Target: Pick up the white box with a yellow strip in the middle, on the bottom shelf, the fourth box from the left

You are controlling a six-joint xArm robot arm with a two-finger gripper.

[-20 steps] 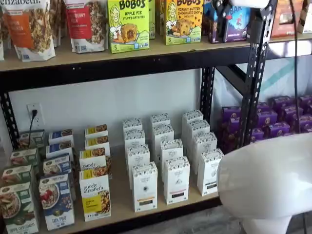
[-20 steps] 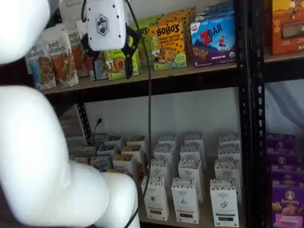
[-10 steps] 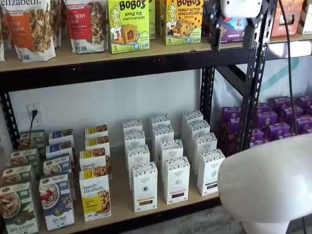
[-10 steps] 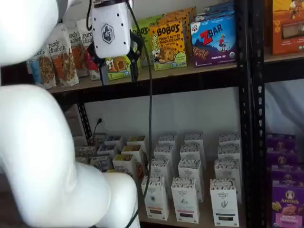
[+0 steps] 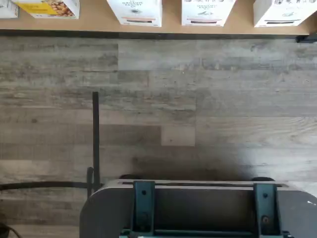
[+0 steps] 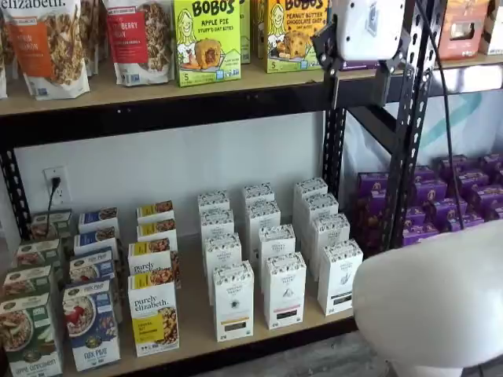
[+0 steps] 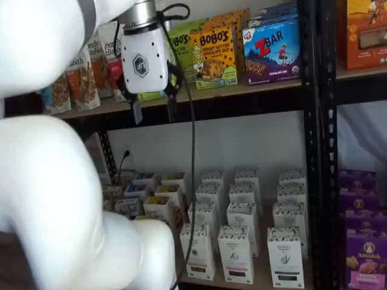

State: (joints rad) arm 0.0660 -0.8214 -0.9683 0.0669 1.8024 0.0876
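The white box (image 6: 233, 301) stands at the front of its row on the bottom shelf (image 6: 196, 330), with a yellowish band low on its front. The wrist view shows it (image 5: 134, 10) at the shelf's edge (image 5: 99, 25), and it also appears in a shelf view (image 7: 198, 252). My gripper (image 6: 361, 85) hangs high up at the level of the upper board, far above the box and to its right. Its two black fingers (image 7: 136, 112) point down with a plain gap between them and nothing in it.
Alike white cartons with dark bands (image 6: 284, 290) stand beside the box, and purely elizabeth boxes (image 6: 153, 318) to its left. Bobo's boxes (image 6: 207, 39) stand on the upper board. A black rack post (image 6: 409, 126) and purple boxes (image 6: 448, 196) lie right. The arm's white body (image 6: 432, 298) bulks in front.
The gripper has come down from the top edge to the level of the upper board and shifted sideways. Its fingers stay apart. The boxes have not moved.
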